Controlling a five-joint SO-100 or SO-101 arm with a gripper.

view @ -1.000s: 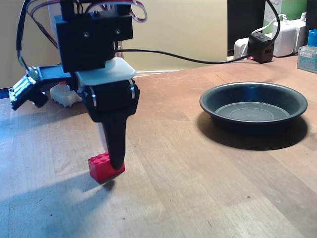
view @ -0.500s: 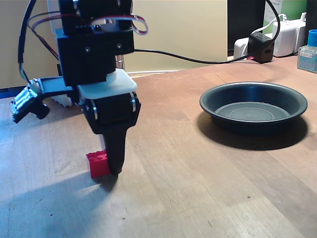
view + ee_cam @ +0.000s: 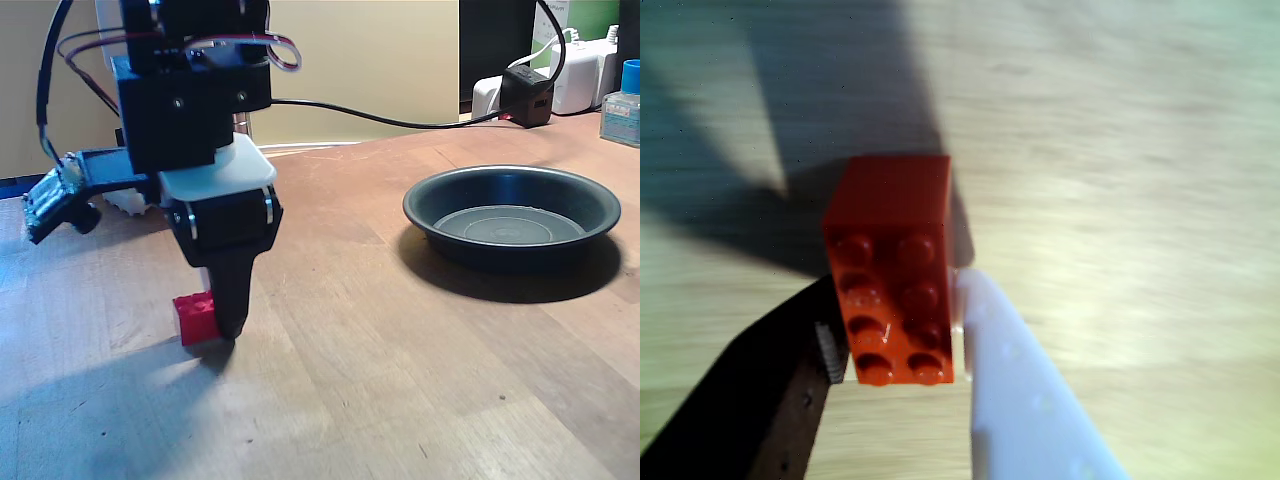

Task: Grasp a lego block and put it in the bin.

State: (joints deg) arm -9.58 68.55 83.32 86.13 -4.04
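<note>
Wooden tabletop, pale wall behind, cables and chargers along the far edge. Near the left in the fixed view, gripper pointing straight down, tip at the board, red lego block showing just to the left of the dark finger. Seen from the wrist camera, lego block lying between the two fingers of the gripper: dark finger against its left long side, white finger against its right long side. Jaws closed onto the brick across its short width, with contact only on the near half (the two stud rows nearest the camera); far half sticking out beyond the fingertips. Long axis running away from the wrist, in line with the fingers rather than across them, so a squeeze on the flat long faces, probably a firm one. Cannot tell whether the brick is touching the wood or just off it. Bin, a shallow dark pan, well apart to the right in the fixed view, nothing inside. Likely next: lift, then a swing rightward over the flared rim. Main risk, judging by the partial hold: pivoting of the overhanging end during the carry.
</note>
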